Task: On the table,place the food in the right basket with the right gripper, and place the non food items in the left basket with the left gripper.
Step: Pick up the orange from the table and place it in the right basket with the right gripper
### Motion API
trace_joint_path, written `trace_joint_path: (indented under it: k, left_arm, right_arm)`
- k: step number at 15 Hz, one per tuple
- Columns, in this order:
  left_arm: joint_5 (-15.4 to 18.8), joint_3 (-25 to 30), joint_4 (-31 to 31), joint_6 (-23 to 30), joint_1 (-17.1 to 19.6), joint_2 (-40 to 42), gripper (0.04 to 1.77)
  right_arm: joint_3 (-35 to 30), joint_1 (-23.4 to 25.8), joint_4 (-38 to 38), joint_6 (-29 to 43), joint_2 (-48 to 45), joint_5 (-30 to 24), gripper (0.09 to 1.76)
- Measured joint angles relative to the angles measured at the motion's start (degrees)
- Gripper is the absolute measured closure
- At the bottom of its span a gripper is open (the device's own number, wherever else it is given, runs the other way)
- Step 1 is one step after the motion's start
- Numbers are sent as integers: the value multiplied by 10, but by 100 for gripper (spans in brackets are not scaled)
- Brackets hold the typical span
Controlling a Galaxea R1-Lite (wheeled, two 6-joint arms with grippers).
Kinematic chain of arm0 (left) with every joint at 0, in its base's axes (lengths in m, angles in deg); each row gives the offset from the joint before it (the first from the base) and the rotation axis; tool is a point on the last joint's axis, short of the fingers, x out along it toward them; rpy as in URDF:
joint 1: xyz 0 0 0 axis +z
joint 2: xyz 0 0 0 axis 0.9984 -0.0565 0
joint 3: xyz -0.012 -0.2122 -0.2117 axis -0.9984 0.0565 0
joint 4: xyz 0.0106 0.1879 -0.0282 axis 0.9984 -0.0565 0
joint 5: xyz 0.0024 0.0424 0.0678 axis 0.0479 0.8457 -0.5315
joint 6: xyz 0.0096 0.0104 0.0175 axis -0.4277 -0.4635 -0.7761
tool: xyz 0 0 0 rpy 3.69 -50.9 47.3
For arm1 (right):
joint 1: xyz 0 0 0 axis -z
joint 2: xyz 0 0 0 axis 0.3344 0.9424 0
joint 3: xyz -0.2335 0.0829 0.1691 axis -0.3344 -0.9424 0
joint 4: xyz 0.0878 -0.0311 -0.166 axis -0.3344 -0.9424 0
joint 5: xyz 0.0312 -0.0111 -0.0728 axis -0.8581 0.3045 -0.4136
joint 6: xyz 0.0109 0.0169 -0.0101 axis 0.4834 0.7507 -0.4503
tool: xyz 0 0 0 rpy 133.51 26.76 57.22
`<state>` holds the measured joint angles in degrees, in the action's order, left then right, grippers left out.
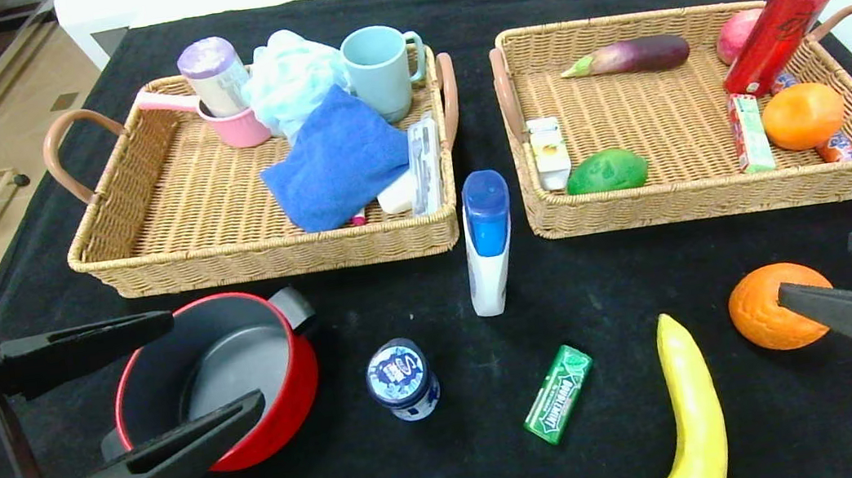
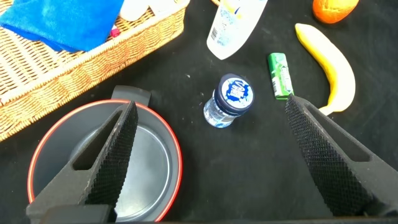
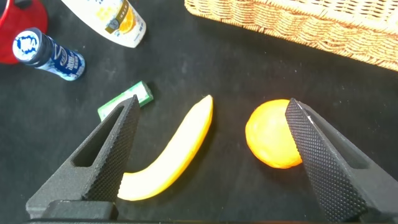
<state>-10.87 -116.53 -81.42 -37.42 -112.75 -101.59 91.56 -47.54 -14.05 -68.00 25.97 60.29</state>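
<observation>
1. Head view: on your table (image 1: 454,449), the left basket (image 1: 148,251) sits at 11 o'clock and the right basket (image 1: 717,196) at 1 o'clock, both already holding assorted items. The white bottle (image 1: 486,247) lies between them, blue cap toward 12 o'clock.
2. Head view, loose items: red pot (image 1: 226,376) at 8 o'clock; lidded tub (image 1: 402,379) upright just beside it toward 3 o'clock; gum pack (image 1: 558,393) and banana (image 1: 692,418) at 5 o'clock; orange (image 1: 772,306) at 4 o'clock.
3. Head view, arms: your left gripper (image 1: 216,365) hovers over the pot, fingers spread, holding nothing. Your right gripper (image 1: 817,270) enters from 3 o'clock, fingers spread, the nearer one overlapping the orange.
4. Left wrist view: the left gripper (image 2: 208,130) is spread wide; one finger lies across the pot (image 2: 149,168), the other over bare cloth. Tub (image 2: 229,99), gum pack (image 2: 279,74), banana (image 2: 333,68) and bottle (image 2: 233,28) lie beyond.
5. Right wrist view: the right gripper (image 3: 211,130) is spread, empty, framing the banana (image 3: 174,155) and the orange (image 3: 270,134). Whether a finger touches the orange you cannot tell.
</observation>
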Motion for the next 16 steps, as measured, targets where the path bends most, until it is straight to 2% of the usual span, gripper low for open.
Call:
trace_joint_path:
  k: [2,6,11,13,16]
  left_arm:
    - [0,0,0,-1,0,2,9]
    - [0,0,0,-2,0,7,9]
    - [3,1,-1,-2,0,16,9]
    - [4,3,-1,-3,0,17,9]
    - [4,3,-1,-4,0,17,9]
  right_arm:
    - [11,0,-27,1,1,16,14]
    - [79,9,-164,33,13,87,14]
    - [247,26,-400,209,91,127,14]
    - [281,31,-424,238,135,133,14]
    - [294,53,-420,247,192,132,14]
